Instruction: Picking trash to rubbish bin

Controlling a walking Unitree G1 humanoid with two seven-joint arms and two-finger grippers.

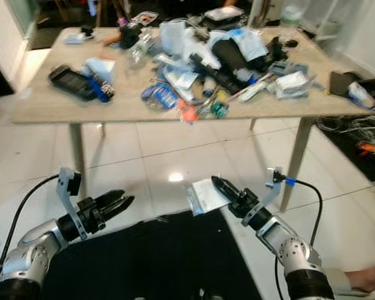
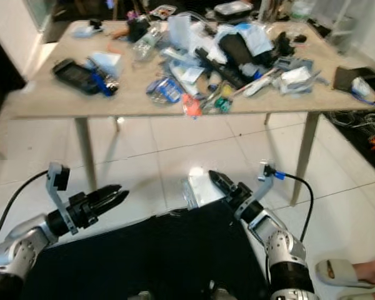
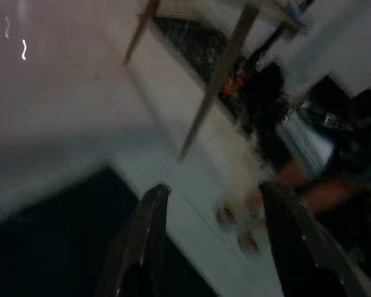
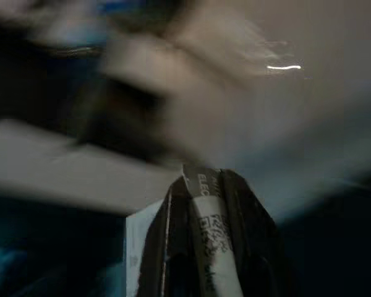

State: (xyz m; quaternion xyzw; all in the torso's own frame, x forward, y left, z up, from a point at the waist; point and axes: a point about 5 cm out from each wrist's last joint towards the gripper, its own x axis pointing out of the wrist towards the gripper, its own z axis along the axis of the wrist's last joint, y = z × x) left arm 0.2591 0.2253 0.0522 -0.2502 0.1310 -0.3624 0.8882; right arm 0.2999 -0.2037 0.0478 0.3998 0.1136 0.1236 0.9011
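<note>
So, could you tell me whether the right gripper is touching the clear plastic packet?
Touching: in the right wrist view the right gripper is clamped on the plastic packet, its labelled edge pinched between the fingers.

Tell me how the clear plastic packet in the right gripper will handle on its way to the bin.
The plastic packet is probably light and floppy: it is thin, held by one edge in the right gripper, and sticks out sideways. It looks glossy, so it might slip from the fingers. Being flat film, it may flutter rather than drop straight when released.
</note>
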